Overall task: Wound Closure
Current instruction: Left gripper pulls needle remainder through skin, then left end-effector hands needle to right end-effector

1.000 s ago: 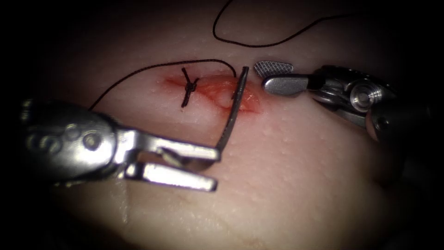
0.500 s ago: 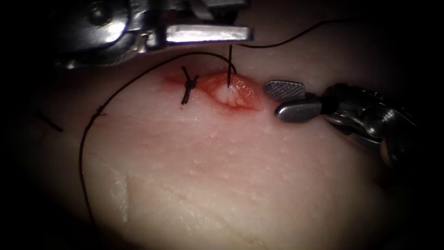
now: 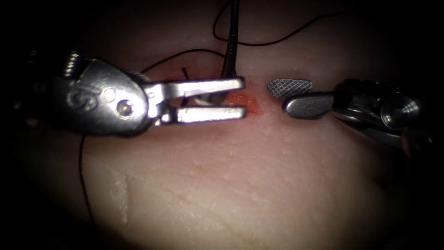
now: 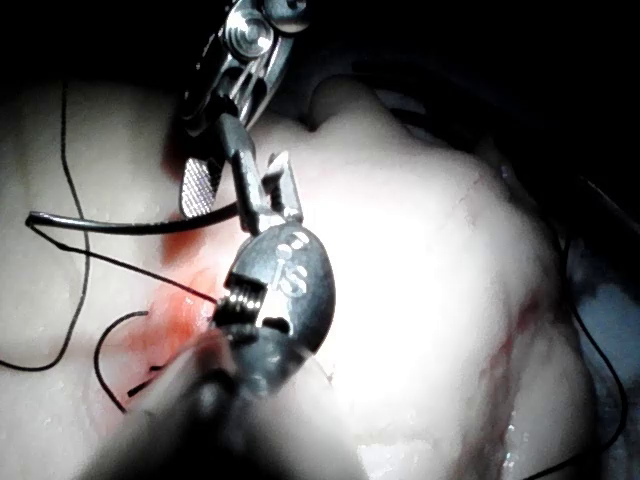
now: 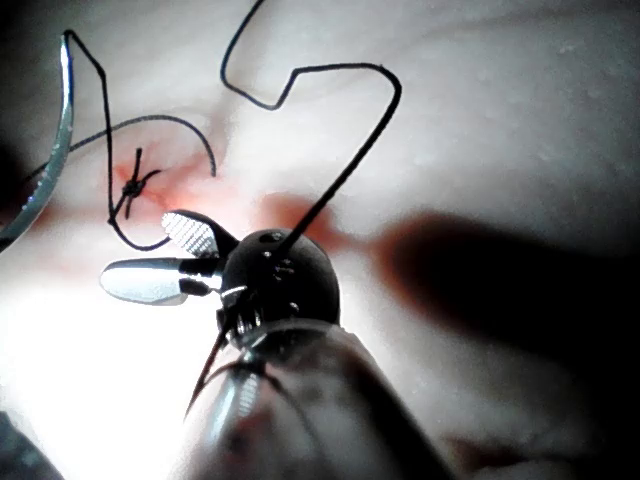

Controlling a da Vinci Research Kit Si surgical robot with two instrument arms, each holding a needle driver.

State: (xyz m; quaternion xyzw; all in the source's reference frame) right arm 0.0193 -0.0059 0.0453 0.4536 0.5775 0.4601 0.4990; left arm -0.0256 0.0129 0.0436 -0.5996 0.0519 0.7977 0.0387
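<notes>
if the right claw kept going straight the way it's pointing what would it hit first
Probably the left claw's open tips, which face the right claw across a short gap over the cut; the needle stands just behind. Depth is unclear.

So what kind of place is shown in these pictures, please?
Probably a bench for suturing practice, not an operating room: a pale slab of tissue with a short red cut, one black knotted stitch, a curved steel needle, and two metal needle drivers, both open.
</notes>
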